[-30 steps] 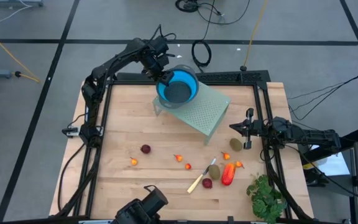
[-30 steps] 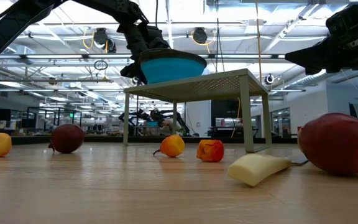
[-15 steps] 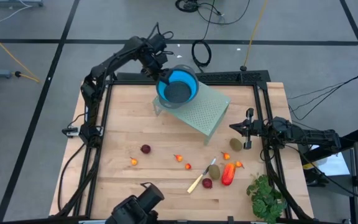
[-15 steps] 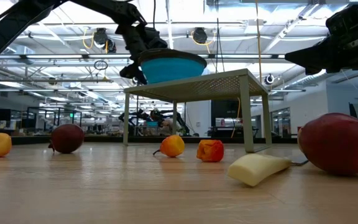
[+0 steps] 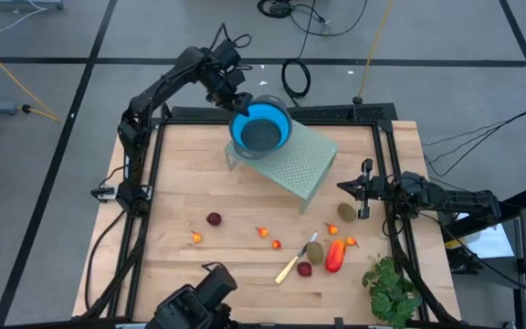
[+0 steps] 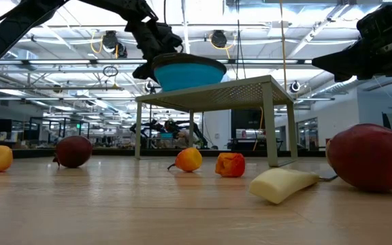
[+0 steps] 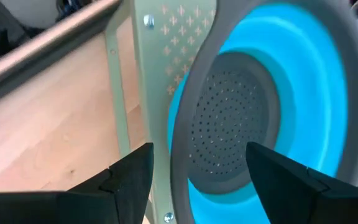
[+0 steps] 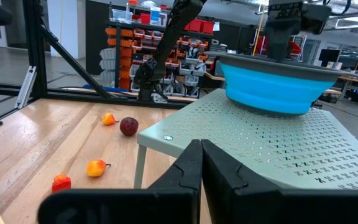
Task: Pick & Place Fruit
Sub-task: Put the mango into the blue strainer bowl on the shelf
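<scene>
Blue colander (image 5: 261, 129) released on perforated stand (image 5: 292, 162); left gripper (image 5: 228, 84) is still at its rim, jaws part open, empty. Right gripper (image 5: 365, 188) closed, idle (table's right edge). Fruit (image 5: 214, 218) scattered on tabletop, none placed.

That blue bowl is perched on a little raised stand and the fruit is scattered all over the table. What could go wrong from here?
The blue bowl sits at one end of the perforated stand, overhanging it; the left gripper, fingers open, is right beside it and could nudge it off. The knife lies against a brownish-green fruit and a dark red ball, so a grab there might catch it.
</scene>
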Motion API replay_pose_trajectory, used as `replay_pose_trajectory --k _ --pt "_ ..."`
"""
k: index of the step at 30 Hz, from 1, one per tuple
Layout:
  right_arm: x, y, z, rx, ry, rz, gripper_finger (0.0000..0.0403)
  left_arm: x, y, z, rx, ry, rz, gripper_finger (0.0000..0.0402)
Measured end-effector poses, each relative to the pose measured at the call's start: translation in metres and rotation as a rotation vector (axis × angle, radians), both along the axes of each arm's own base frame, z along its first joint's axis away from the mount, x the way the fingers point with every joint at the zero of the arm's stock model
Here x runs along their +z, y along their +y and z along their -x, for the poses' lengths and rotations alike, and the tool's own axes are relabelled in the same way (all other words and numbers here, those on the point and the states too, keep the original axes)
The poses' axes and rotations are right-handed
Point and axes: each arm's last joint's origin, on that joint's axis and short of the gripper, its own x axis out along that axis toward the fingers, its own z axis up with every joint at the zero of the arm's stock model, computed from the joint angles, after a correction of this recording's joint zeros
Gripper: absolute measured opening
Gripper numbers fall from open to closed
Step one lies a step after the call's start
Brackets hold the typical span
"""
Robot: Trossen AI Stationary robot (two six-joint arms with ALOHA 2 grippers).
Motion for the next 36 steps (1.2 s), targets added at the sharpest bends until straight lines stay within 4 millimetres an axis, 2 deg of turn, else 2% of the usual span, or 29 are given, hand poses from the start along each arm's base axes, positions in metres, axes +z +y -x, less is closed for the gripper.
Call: replay_pose_trajectory --k 10,16,21,26,36 --pt "0.000 0.000 0.000 0.000 0.000 0.000 0.0000 0.016 0.006 0.015 0.025 0.017 -0.054 0.0257" --pt "0.000 0.000 0.000 0.000 0.000 0.000 0.0000 0.027 0.000 0.025 0.017 0.105 -0.116 0.0257" --pt "0.000 0.000 0.000 0.000 0.000 0.000 0.0000 0.043 -0.012 0.037 0.025 0.138 -0.168 0.0257" --pt "0.000 0.000 0.000 0.000 0.000 0.000 0.0000 0.068 -0.029 0.053 0.063 0.146 -0.252 0.0257" --pt "0.000 0.000 0.000 0.000 0.000 0.000 0.0000 0.113 -0.077 0.077 0.086 0.053 -0.351 0.0257"
